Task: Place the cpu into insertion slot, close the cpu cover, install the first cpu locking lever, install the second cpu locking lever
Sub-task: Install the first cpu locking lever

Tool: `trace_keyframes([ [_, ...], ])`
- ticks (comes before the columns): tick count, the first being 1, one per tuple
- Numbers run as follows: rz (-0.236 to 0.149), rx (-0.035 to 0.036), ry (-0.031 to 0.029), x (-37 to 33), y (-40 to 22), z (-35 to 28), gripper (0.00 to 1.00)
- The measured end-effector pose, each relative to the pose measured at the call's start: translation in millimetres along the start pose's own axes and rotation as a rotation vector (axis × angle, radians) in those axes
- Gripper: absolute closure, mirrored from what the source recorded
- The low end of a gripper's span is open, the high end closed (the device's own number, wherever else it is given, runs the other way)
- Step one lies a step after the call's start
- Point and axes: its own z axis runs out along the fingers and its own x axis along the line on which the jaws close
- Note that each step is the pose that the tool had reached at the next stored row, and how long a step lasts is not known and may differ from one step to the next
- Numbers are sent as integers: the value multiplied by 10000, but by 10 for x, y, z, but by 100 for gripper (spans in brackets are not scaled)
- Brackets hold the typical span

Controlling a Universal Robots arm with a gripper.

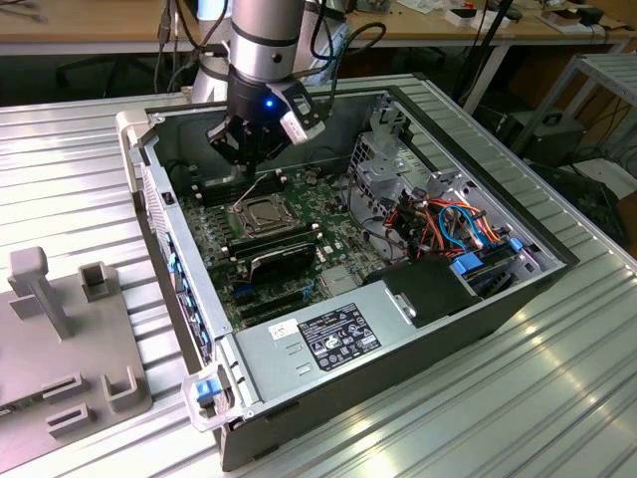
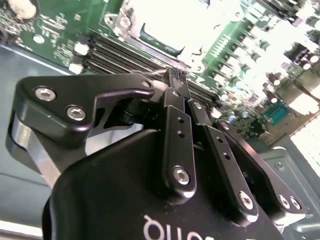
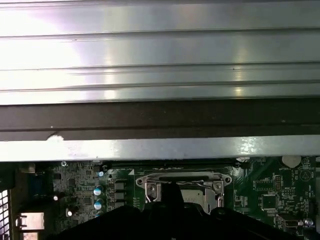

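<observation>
Inside the open computer case, the insertion slot sits on the green motherboard. The silver-tan cpu lies in it, with the cpu cover down flat around it. A thin silvery locking lever rises at a slant from the socket's far side toward my gripper. In the second wrist view my gripper has its black fingers pressed together, with a thin wire of the lever at their tips. The cover's metal frame appears in the first wrist view, beneath the case wall.
Long black memory slots run beside the socket. A black card and a power supply lie nearer the front. A drive cage with coloured cables is on the exterior view's right. A grey fixture stands outside the case.
</observation>
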Motion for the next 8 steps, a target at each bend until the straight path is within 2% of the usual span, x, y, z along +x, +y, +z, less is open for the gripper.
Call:
trace_keyframes([
  [1, -1, 4, 1, -147, 6, 60, 89],
  [2, -2, 3, 1, -187, 7, 74, 89],
  [5, -2, 3, 0, -230, 8, 91, 89],
  [8, -21, 1, 0, -226, 9, 92, 89],
])
